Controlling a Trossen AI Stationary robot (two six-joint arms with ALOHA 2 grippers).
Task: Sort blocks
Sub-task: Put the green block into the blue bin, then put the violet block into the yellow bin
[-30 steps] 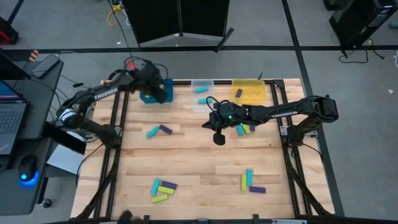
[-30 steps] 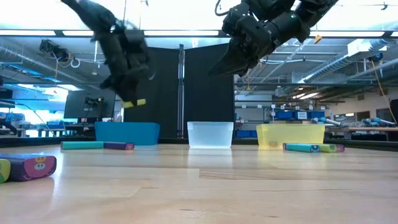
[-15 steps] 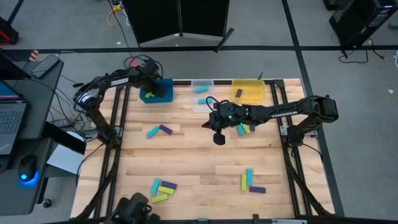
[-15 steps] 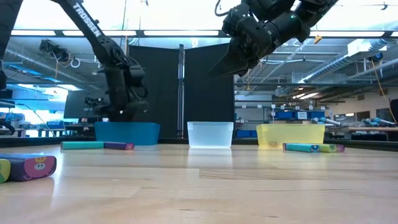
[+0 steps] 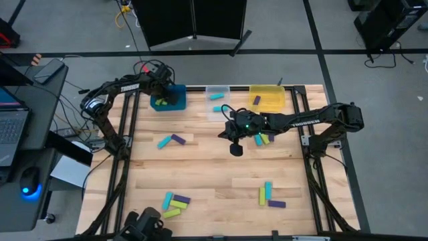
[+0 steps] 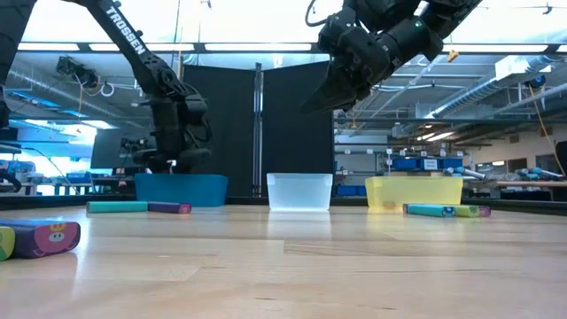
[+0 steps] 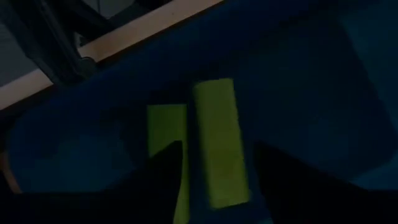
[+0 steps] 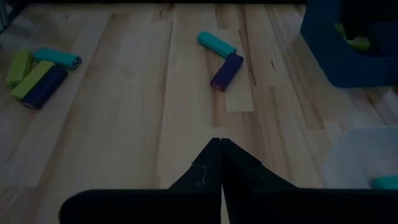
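The left gripper (image 7: 214,186) hangs over the blue bin (image 5: 175,102) with fingers apart around a green block (image 7: 217,140). The right gripper (image 8: 221,163) is closed and empty above the table (image 5: 214,174).

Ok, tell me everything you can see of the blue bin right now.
The blue bin is a square, opaque, plastic-looking tub standing upright at the table's far left, first in the row with the clear and yellow bins. Two lime green blocks lie side by side on its floor. The left claw hangs open just above it, with one block showing between its fingers. Whether it touches the rim is unclear.
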